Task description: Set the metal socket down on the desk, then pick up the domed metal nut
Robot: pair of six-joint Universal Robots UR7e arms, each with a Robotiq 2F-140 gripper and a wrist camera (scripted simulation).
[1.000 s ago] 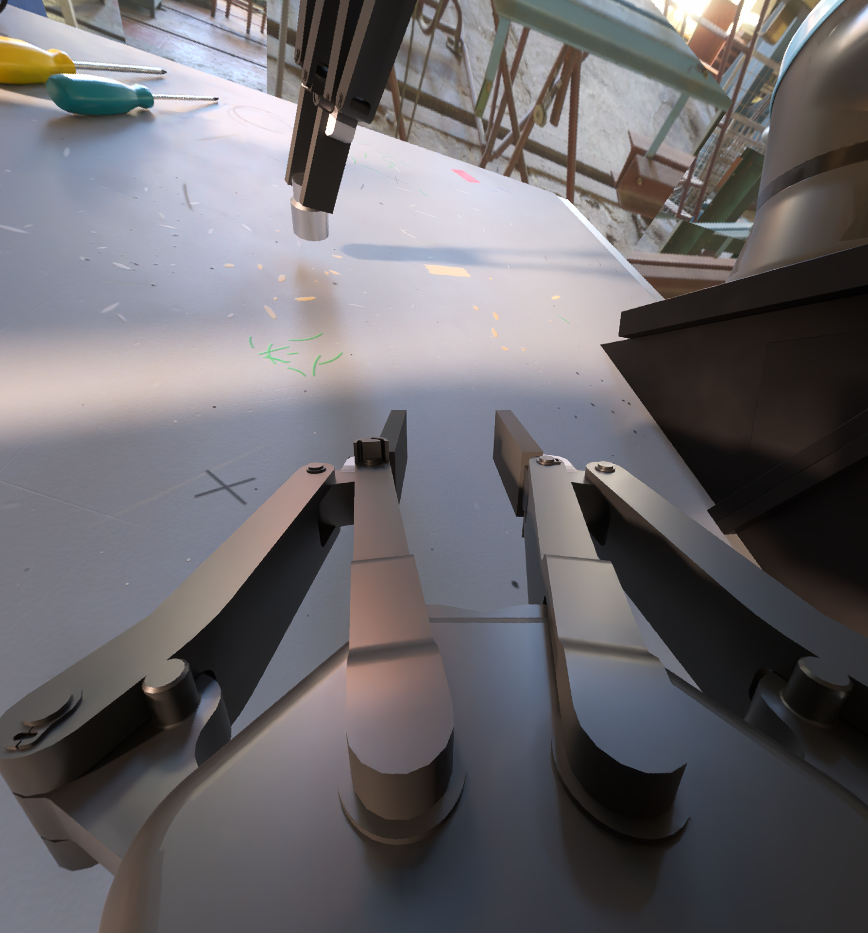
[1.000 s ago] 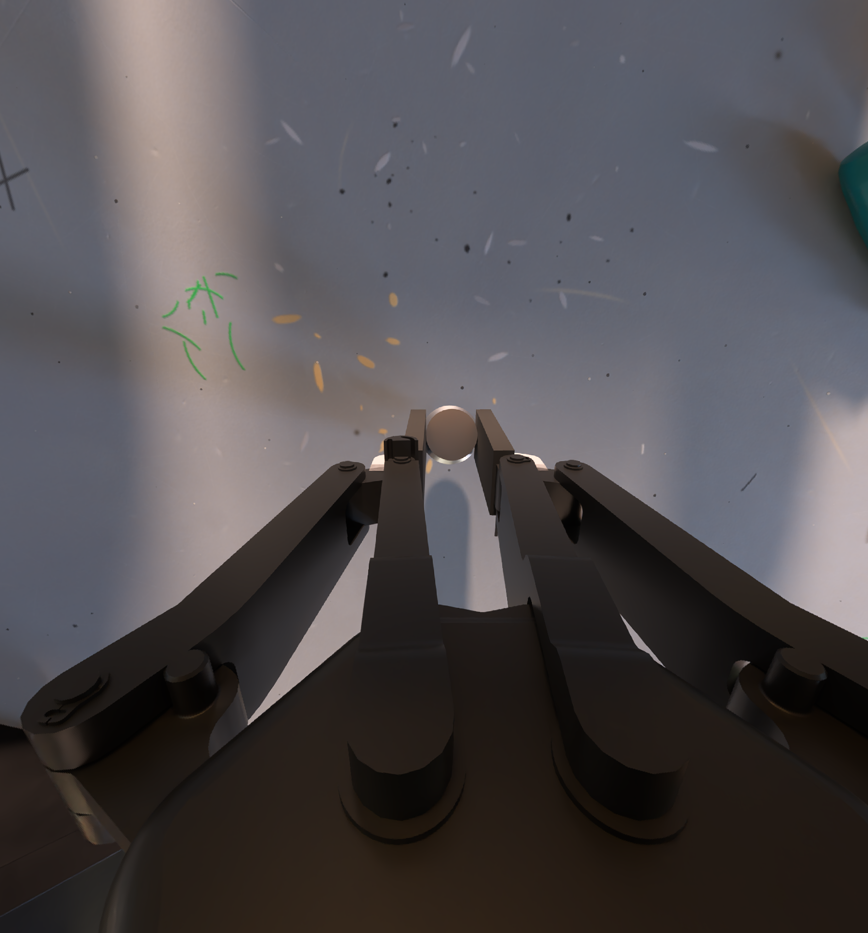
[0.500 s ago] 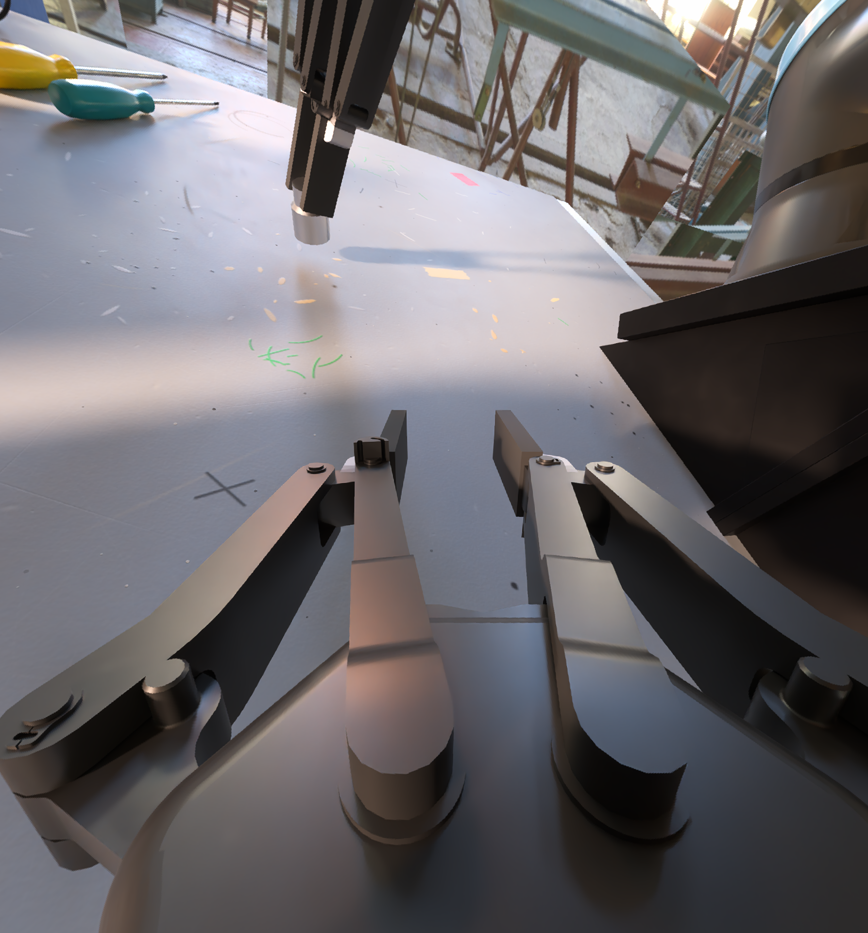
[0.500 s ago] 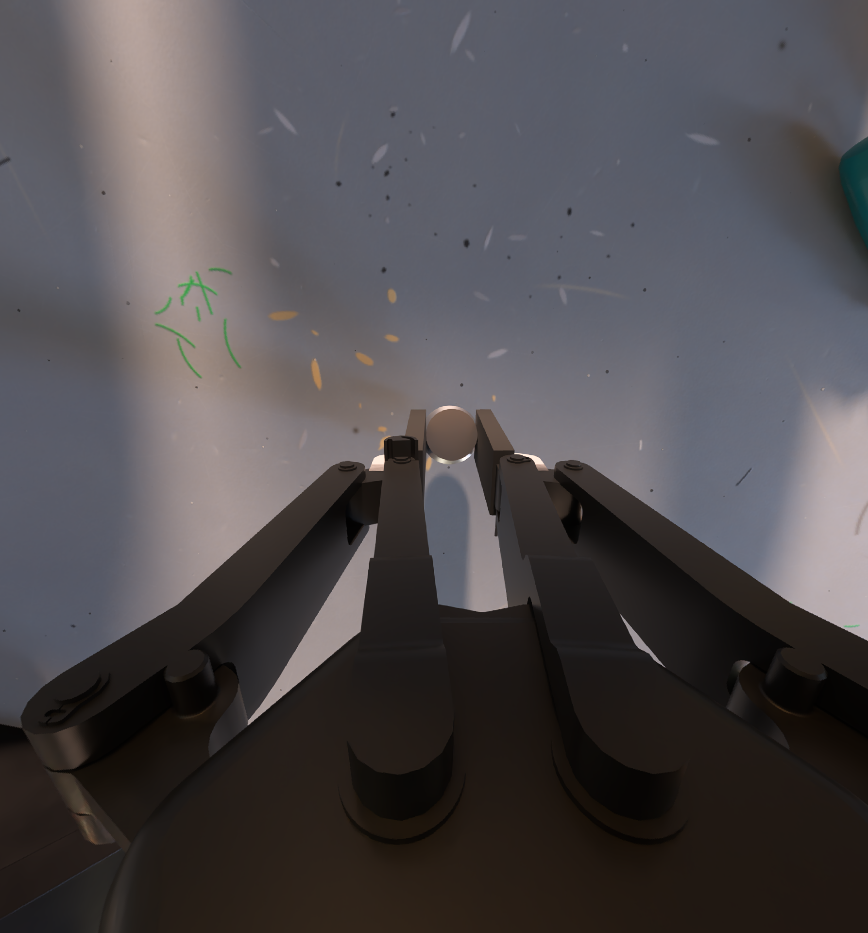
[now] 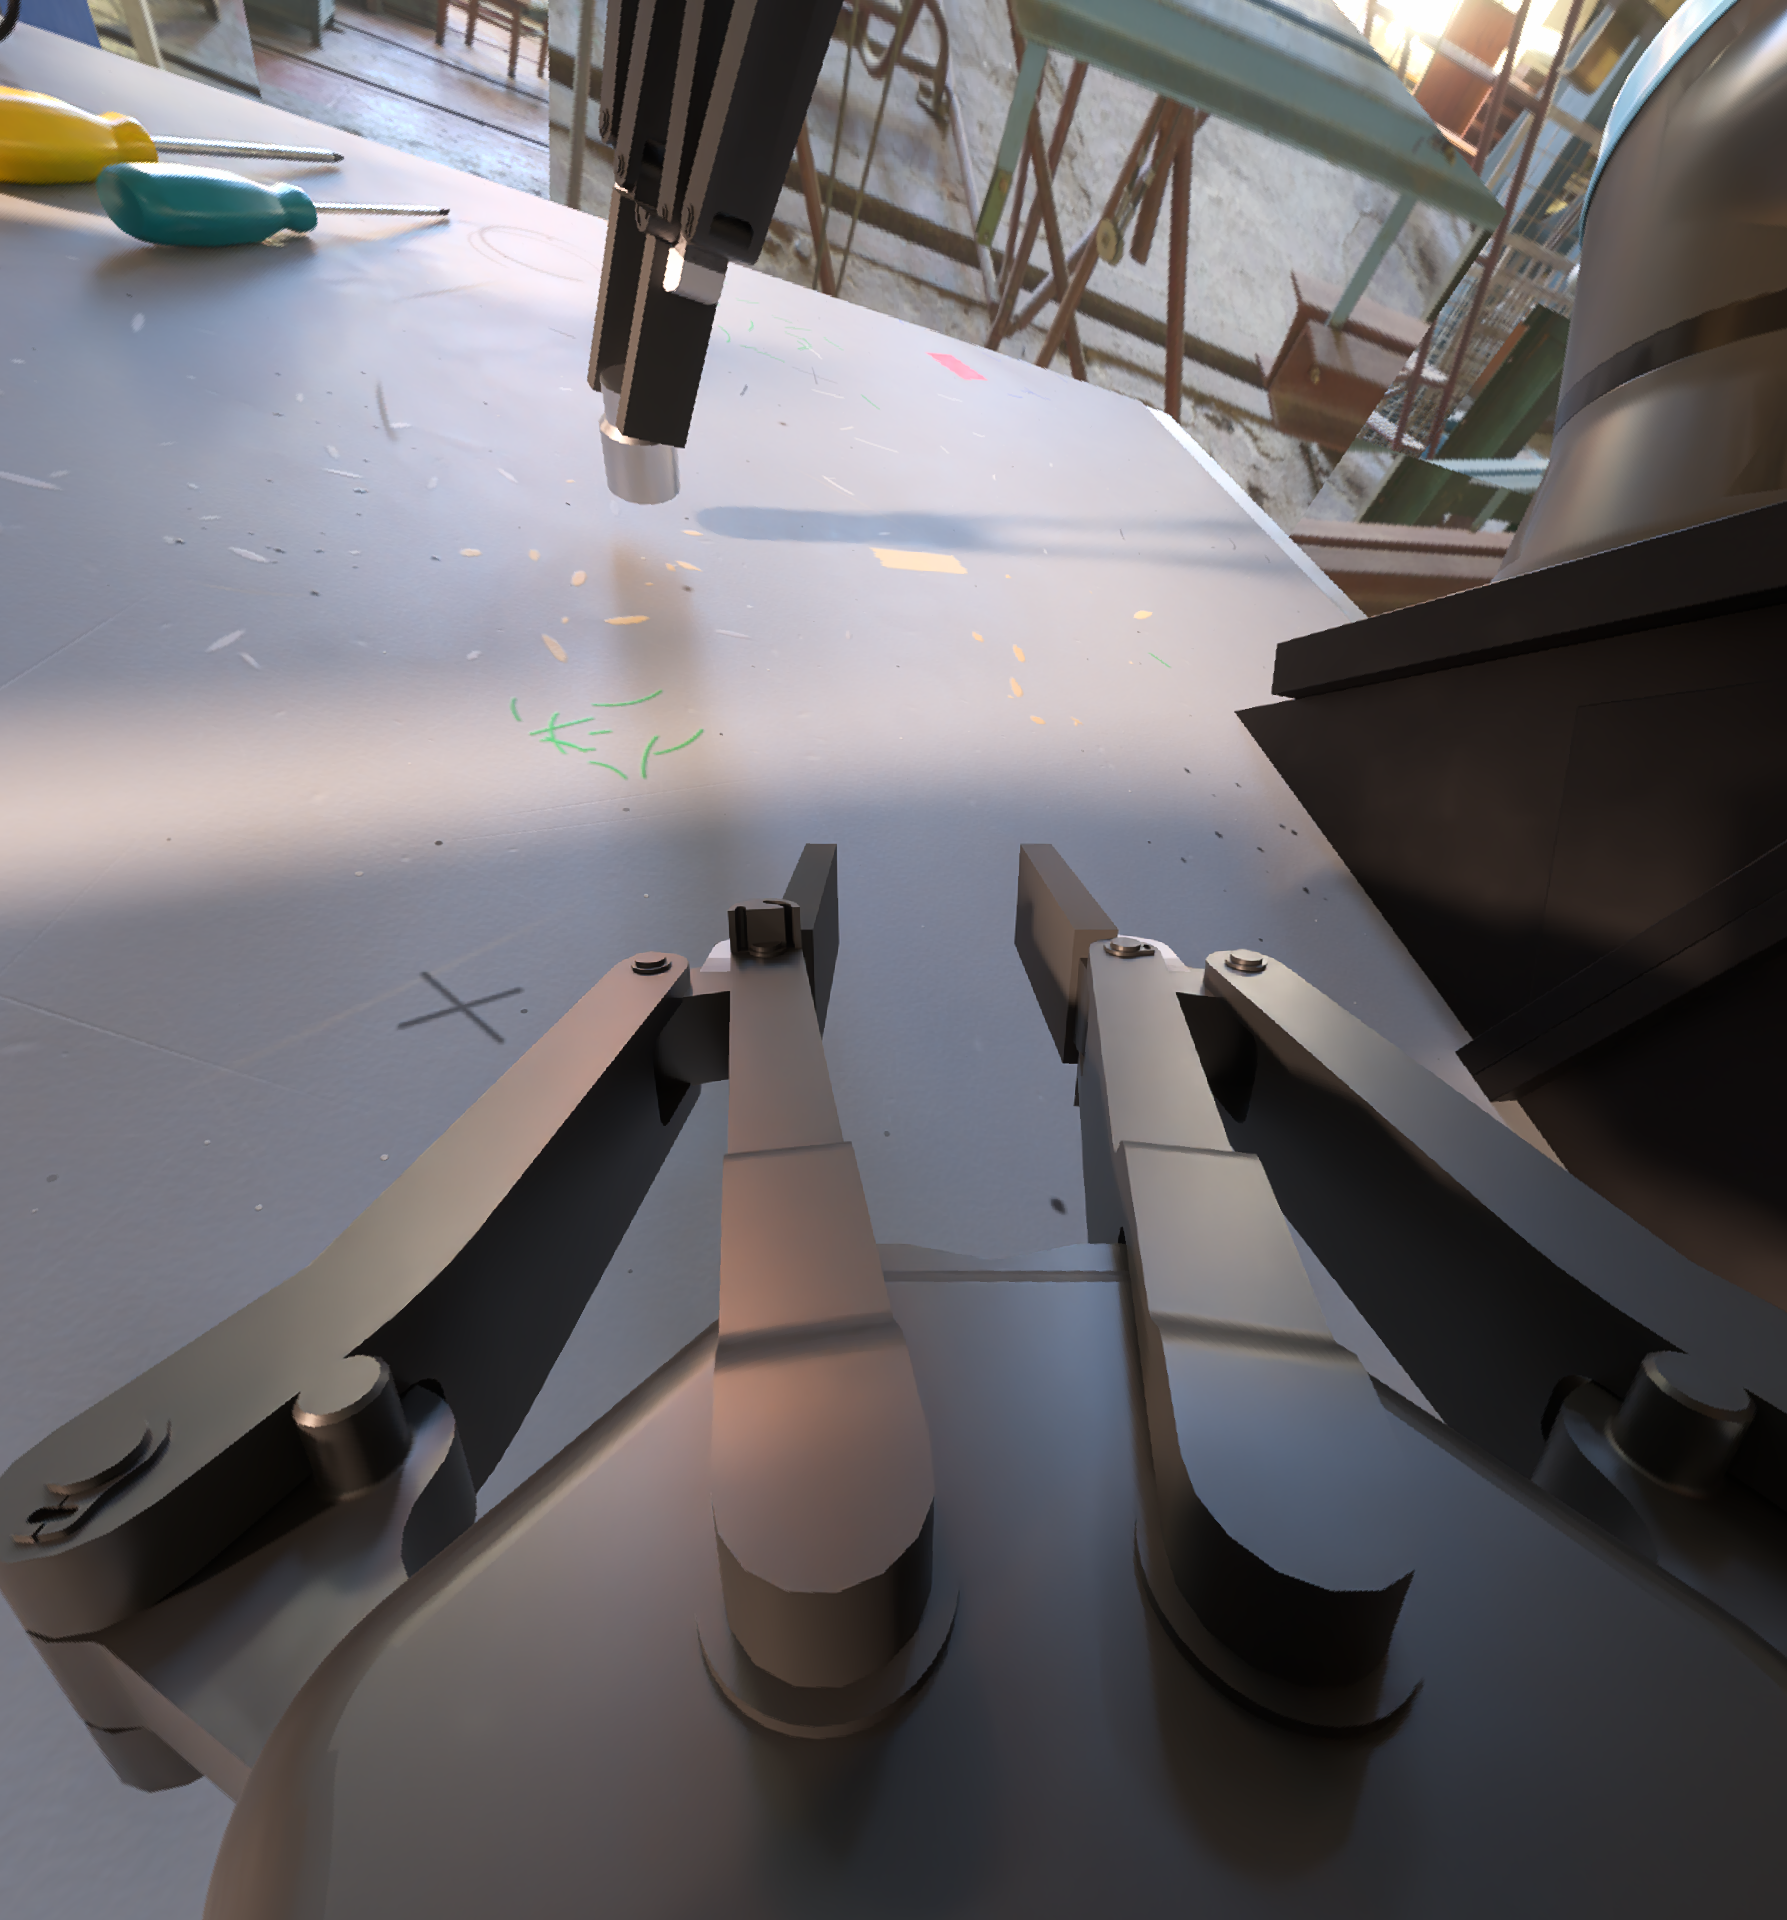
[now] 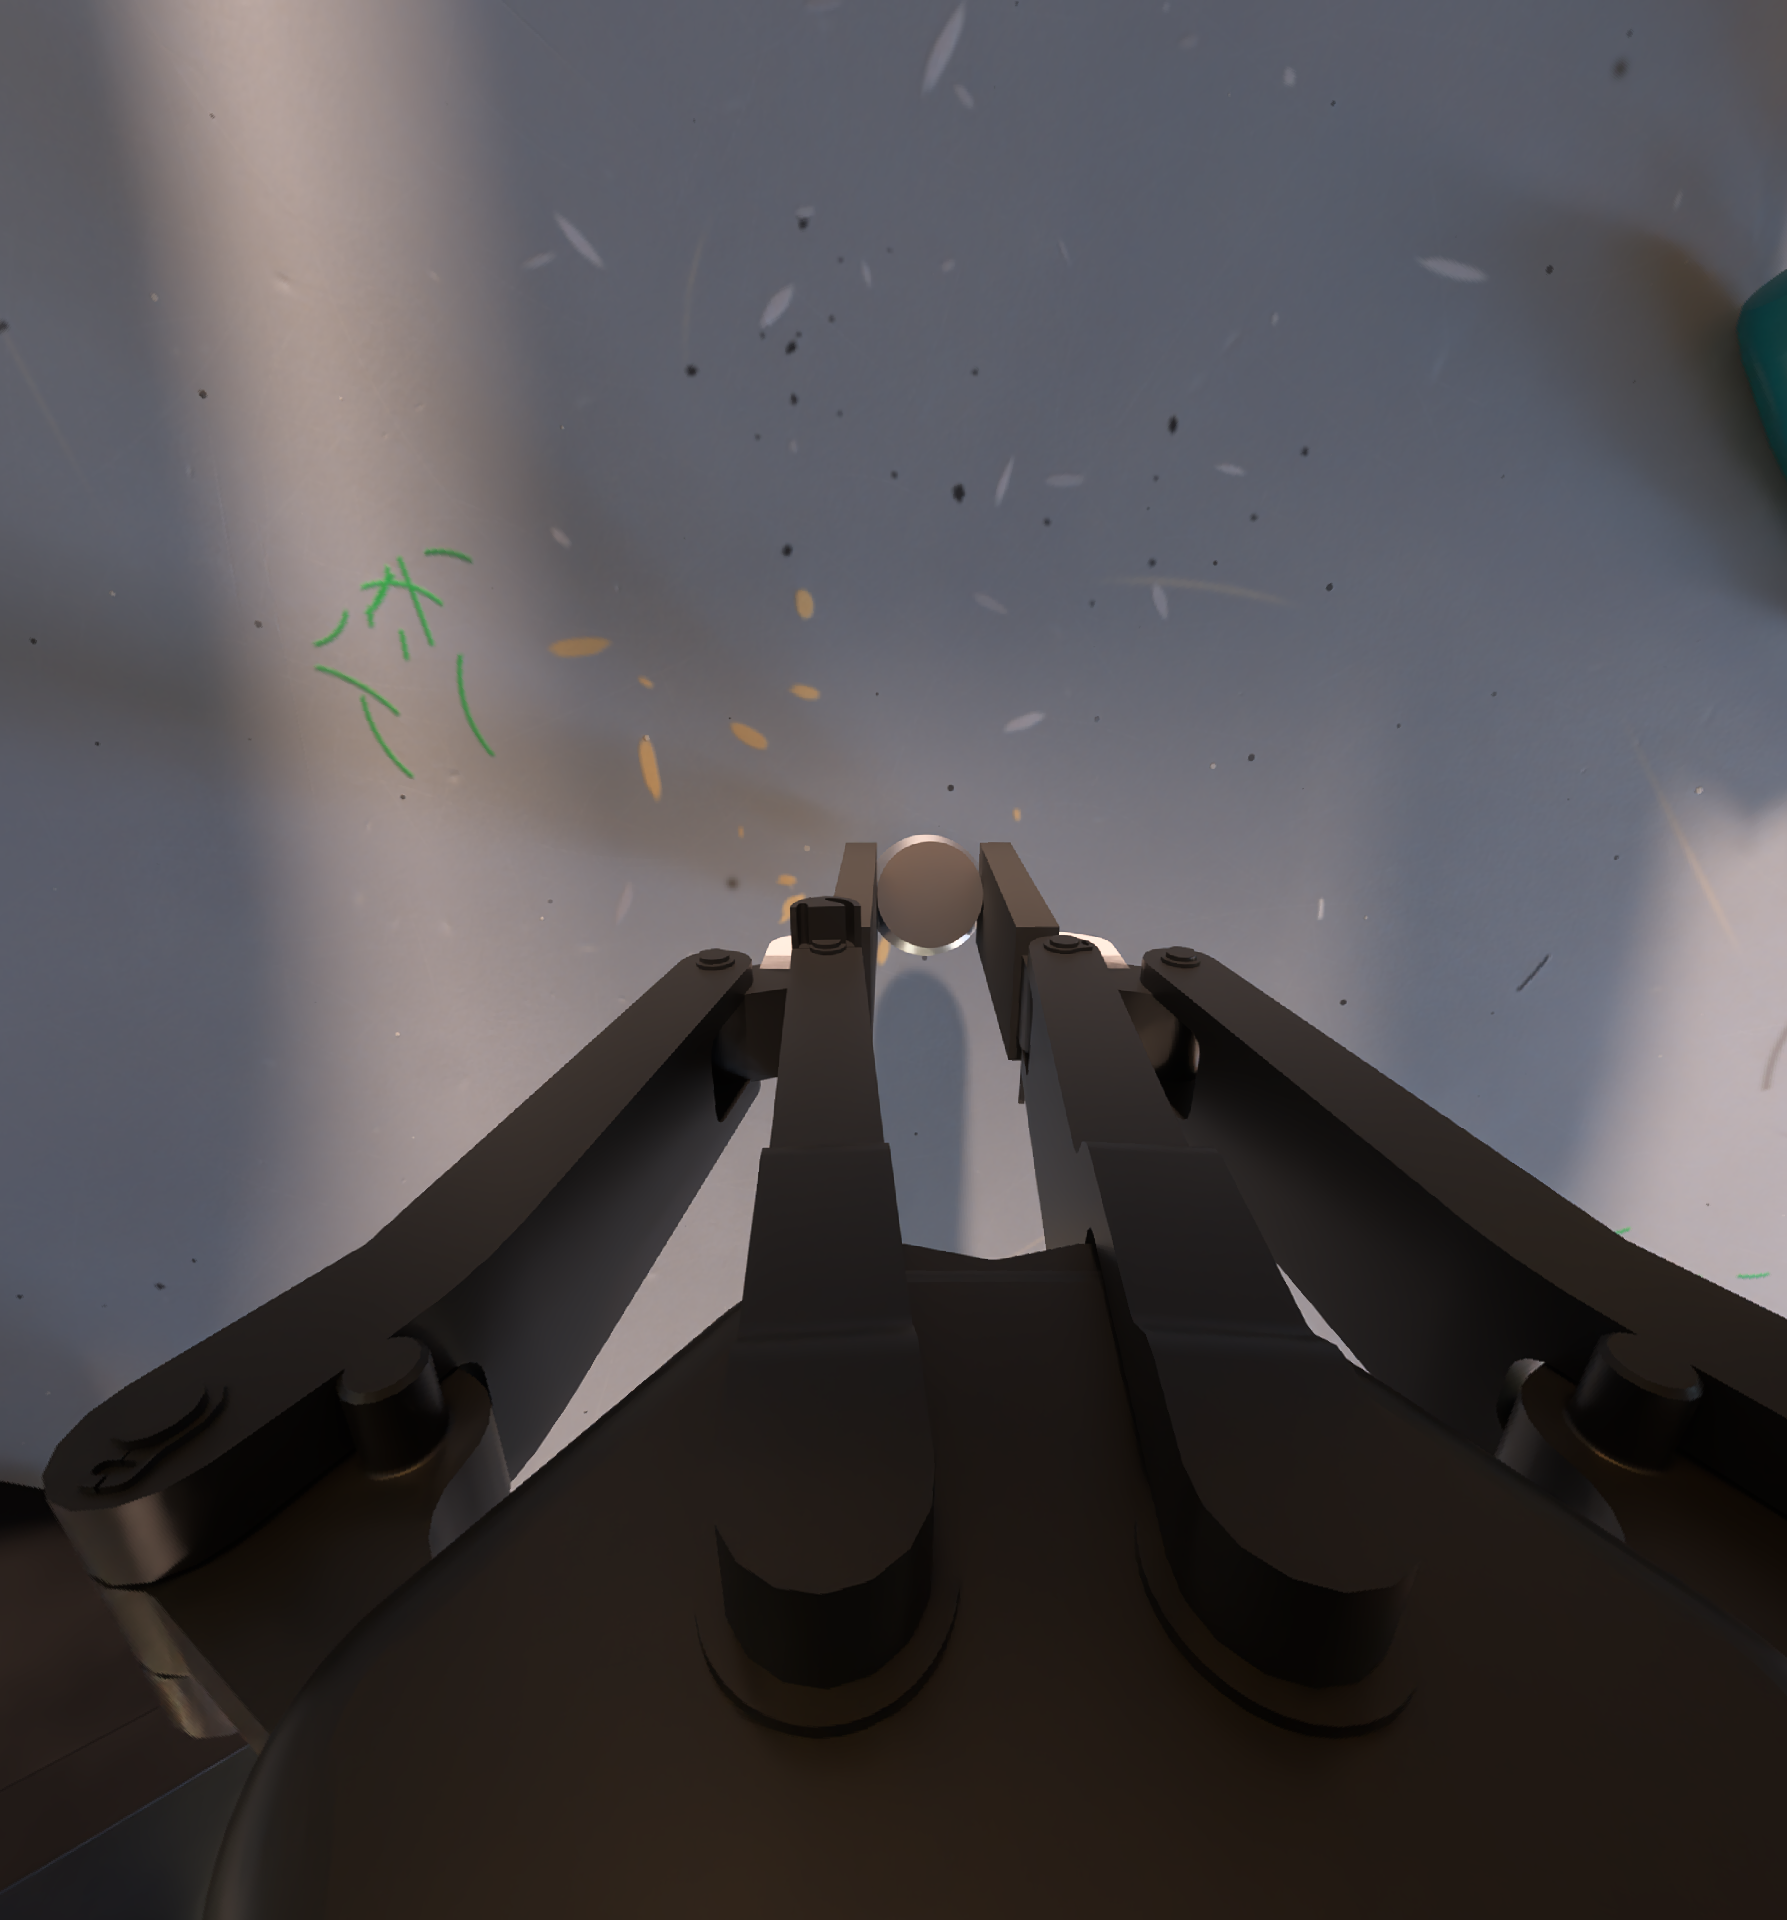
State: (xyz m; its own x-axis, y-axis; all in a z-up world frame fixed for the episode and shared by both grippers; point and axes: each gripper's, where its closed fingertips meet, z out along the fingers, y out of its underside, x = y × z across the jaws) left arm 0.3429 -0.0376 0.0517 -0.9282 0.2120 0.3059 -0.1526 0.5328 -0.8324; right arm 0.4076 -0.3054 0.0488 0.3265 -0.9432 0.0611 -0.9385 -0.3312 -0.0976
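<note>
Grey metal table [image 5: 245,790], with the right gripper [image 6: 928,883] carrying the metal socket [image 6: 927,896] lower than a second ago.

In the right wrist view the table marks sit larger and wider apart; its fingers [image 6: 1014,914] stay clamped on the socket, so the set-down looks close but unfinished. The left wrist view alone shows the socket hanging clear above the table at upper centre, two screwdrivers [image 5: 203,203] at upper left, and the left gripper [image 5: 920,914] half open and empty. The domed metal nut appears in neither view.
</note>
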